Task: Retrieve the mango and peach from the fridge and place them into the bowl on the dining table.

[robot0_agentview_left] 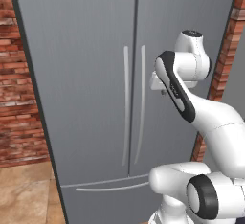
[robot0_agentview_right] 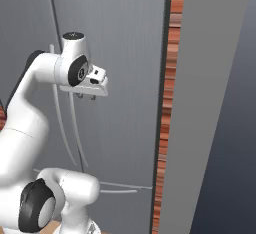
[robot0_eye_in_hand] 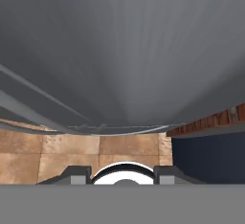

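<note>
In your left base view, the tall grey French-door fridge (robot0_agentview_left: 95, 89) stands shut between red brick walls (robot0_agentview_left: 19, 84). In your right base view, the two-finger gripper (robot0_agentview_right: 86, 97) points down before its right door. In your hand view, the fingertips (robot0_eye_in_hand: 76, 174) stand apart, holding nothing.

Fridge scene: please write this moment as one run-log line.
phase: approach | fridge: both doors closed | gripper: empty, beside right door handle, no contact | fruit: not yet retrieved

Flat, even rendered light, soft sheen on the fridge (robot0_agentview_left: 86, 74) doors, slightly blurry
</note>
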### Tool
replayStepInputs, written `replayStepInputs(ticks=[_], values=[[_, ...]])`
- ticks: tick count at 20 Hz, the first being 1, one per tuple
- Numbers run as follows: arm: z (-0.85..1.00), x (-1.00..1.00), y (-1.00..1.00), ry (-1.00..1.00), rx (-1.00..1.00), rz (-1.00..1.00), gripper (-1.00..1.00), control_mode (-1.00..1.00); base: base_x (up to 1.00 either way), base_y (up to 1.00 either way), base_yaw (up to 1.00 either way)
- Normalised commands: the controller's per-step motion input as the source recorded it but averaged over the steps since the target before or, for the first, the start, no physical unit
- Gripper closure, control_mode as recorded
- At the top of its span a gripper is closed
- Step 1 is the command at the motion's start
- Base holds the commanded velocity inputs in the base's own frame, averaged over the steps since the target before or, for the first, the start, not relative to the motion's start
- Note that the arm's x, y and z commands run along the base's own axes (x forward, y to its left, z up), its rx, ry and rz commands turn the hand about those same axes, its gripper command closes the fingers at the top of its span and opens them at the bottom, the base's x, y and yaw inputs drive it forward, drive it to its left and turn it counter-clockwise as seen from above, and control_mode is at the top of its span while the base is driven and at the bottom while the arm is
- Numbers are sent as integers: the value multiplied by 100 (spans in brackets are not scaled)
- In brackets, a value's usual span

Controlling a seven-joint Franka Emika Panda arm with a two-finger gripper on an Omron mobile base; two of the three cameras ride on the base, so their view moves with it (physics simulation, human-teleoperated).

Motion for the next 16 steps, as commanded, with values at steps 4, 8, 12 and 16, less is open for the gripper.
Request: replayStepInputs(ticks=[4, 8, 12, 16], values=[[-3, -15, 0, -1, 0, 0, -100, -100, 0, 0, 0], [-19, -45, 0, -3, 0, 0, -100, -100, 0, 0, 0], [-30, -62, 0, -8, 0, 0, -100, -100, 0, 0, 0], [-33, -54, 1, -13, 0, 0, -100, -100, 0, 0, 0]])
